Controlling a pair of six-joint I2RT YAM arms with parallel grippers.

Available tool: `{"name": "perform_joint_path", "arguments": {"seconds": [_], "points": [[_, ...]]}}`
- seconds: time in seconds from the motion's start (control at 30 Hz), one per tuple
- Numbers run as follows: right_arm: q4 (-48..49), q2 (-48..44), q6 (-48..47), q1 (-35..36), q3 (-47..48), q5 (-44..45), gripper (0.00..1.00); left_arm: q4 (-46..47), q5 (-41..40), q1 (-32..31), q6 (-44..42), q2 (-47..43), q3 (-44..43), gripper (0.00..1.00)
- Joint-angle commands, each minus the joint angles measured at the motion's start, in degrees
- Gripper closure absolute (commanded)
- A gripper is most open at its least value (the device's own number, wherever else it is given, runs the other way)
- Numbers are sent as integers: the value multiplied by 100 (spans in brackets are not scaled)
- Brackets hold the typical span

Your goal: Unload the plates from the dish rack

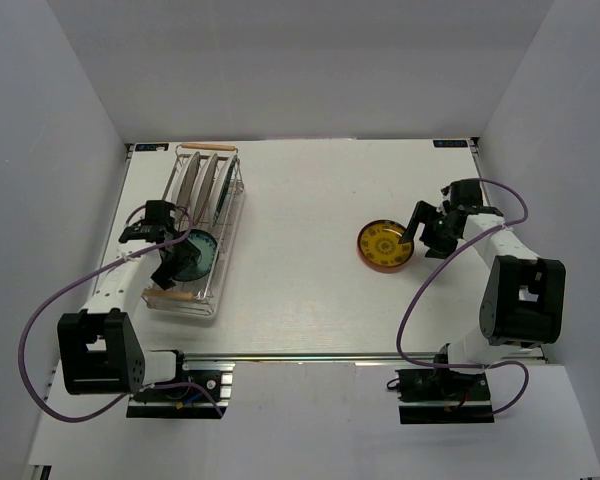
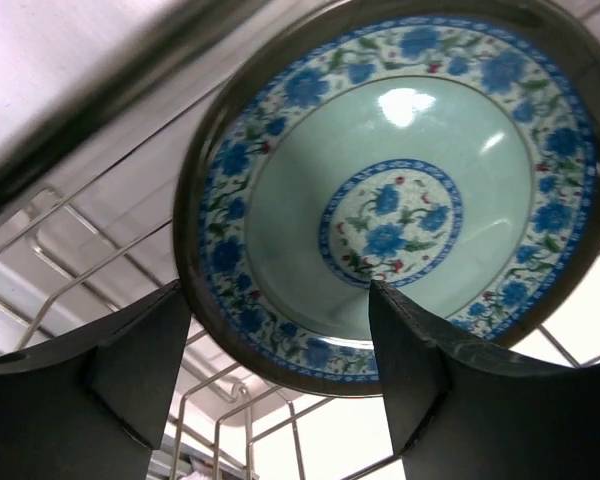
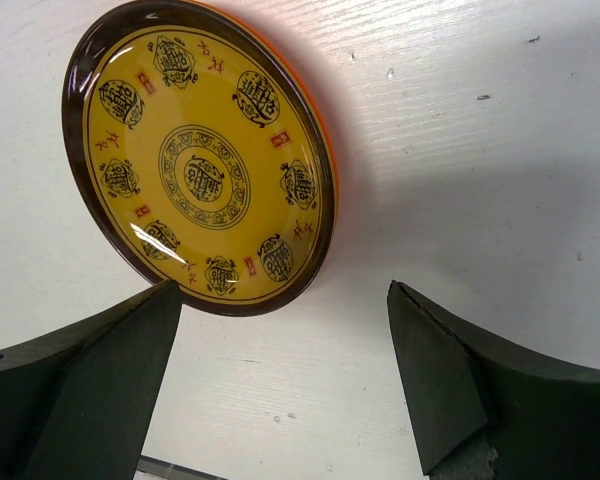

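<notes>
Dish rack (image 1: 232, 215) sits by the left edge of the counter (image 1: 310, 300), and we see upright plates (image 1: 202, 180) at its far end, the blue-green plate (image 2: 400, 170) nearer, between the fingers of the open left pincer (image 2: 277, 300), and the yellow plate (image 1: 385, 244) flat toward the right edge beside the open right pincer (image 3: 283, 290).

Lying flat on table (image 1: 300, 300), right of centre: yellow patterned plate (image 1: 385, 244). Tilted at near end of wire rack (image 1: 232, 215): blue-green floral plate (image 1: 192, 255). Upright at far end: pale plates (image 1: 202, 182).
</notes>
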State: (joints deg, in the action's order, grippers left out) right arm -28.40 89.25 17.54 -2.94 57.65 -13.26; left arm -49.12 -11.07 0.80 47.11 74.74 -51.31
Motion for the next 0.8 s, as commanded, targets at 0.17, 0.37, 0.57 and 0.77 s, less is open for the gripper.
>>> {"name": "perform_joint_path", "arguments": {"seconds": [0.17,0.37,0.57,0.77], "points": [[-16,-92,-84,-14,256,-45,11,412,-44,34,52,14,68,29],[-69,-119,-75,-14,291,-28,11,430,-62,34,131,-65,86,43],[-86,-180,-84,-14,291,-19,11,237,-158,34,263,-135,-54,67],[-86,-224,-67,-5,265,-28,11,43,-273,34,386,-354,-116,81]]}}
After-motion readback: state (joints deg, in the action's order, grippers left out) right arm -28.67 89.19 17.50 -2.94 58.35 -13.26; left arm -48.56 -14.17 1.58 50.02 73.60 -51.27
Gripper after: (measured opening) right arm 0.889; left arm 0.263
